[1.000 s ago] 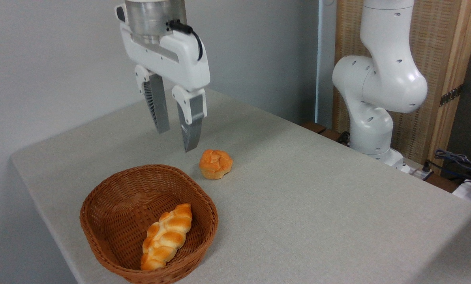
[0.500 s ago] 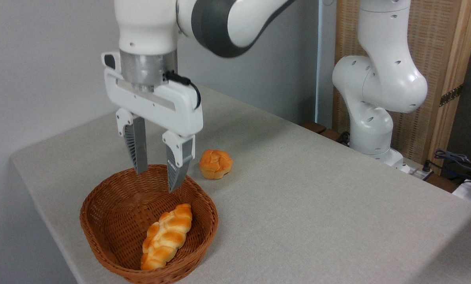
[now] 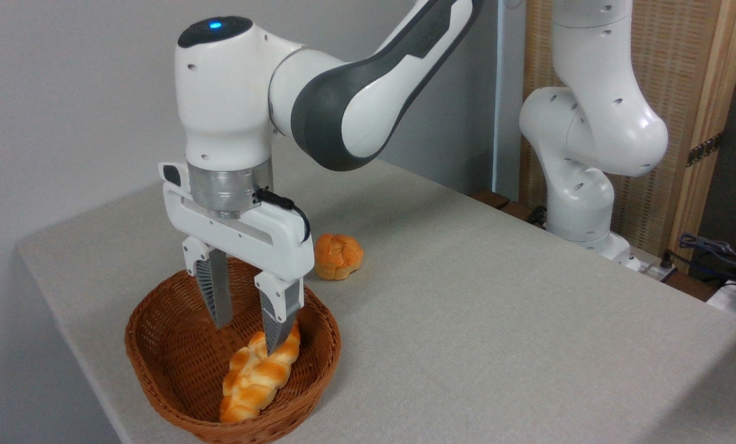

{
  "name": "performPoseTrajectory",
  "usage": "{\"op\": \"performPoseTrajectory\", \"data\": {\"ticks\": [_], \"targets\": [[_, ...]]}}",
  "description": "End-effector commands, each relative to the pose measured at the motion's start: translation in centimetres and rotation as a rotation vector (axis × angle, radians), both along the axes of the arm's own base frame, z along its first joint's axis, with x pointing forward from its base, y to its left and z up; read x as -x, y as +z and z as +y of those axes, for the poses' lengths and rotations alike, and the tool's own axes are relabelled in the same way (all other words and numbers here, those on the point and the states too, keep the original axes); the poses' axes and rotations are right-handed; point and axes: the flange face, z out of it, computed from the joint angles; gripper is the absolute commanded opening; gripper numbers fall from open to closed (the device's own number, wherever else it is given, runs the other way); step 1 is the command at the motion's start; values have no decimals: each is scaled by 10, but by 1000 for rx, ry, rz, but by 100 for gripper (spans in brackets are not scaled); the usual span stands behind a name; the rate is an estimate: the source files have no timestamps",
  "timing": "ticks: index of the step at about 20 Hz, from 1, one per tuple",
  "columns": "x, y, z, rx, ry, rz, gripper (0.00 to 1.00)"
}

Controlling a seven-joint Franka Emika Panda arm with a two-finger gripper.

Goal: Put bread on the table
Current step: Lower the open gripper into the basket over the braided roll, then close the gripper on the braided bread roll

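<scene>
While the golden-orange braided bread loaf [image 3: 258, 377] lies inside the brown woven wicker basket [image 3: 152, 357], not yet on the beige-grey cloth-covered table [image 3: 497, 320], the white two-finger gripper [image 3: 248, 338] hangs with fingers spread about the loaf's upper end, so grasp, lift-out and placement remain.
</scene>
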Motion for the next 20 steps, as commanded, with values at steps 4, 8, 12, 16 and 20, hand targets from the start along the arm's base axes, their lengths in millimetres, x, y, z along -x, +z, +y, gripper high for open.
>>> {"op": "performPoseTrajectory", "data": {"ticks": [4,8,12,16,20], "targets": [[3,-20,1,-73,-9,25,100],[4,-32,0,-73,-7,42,100],[1,-39,-6,-67,6,38,84],[0,-40,-8,-66,1,34,52],[1,-41,-16,-66,-18,39,43]]}}
